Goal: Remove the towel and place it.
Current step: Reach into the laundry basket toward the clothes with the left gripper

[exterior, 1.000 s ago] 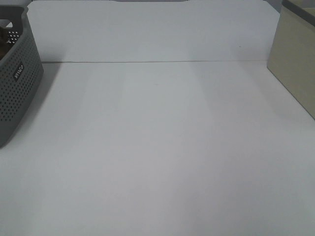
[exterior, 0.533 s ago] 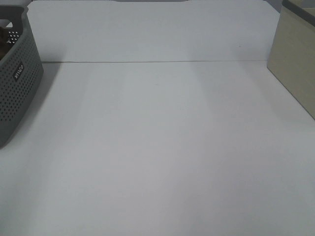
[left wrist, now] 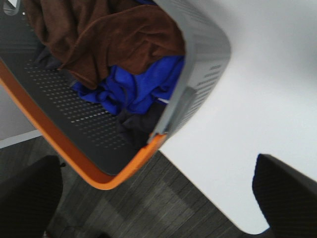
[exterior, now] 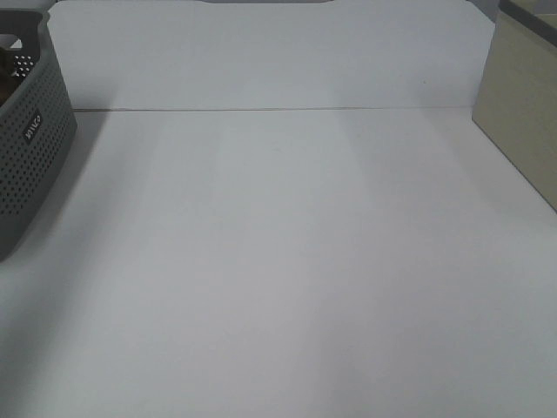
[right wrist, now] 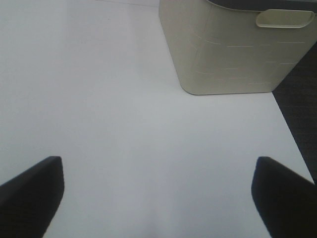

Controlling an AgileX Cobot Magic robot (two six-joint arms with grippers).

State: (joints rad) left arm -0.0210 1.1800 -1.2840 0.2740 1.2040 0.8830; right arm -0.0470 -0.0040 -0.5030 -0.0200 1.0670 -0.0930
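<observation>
The dark brown towel (left wrist: 119,34) lies bunched in the grey perforated basket (left wrist: 208,39), on top of a blue cloth (left wrist: 133,87). In the exterior high view the basket (exterior: 30,148) stands at the table's left edge and its contents are almost hidden. My left gripper (left wrist: 158,198) is open and empty. It hovers over the basket's corner and the table edge, apart from the towel. My right gripper (right wrist: 158,193) is open and empty above the bare white table (right wrist: 124,124). Neither gripper shows in the exterior high view.
A dark grey cloth (left wrist: 138,124) lies under the blue one. The basket has an orange edge (left wrist: 99,173) over the floor. A beige bin (exterior: 522,113) stands at the table's right side, and it also shows in the right wrist view (right wrist: 223,54). A thin seam crosses the table.
</observation>
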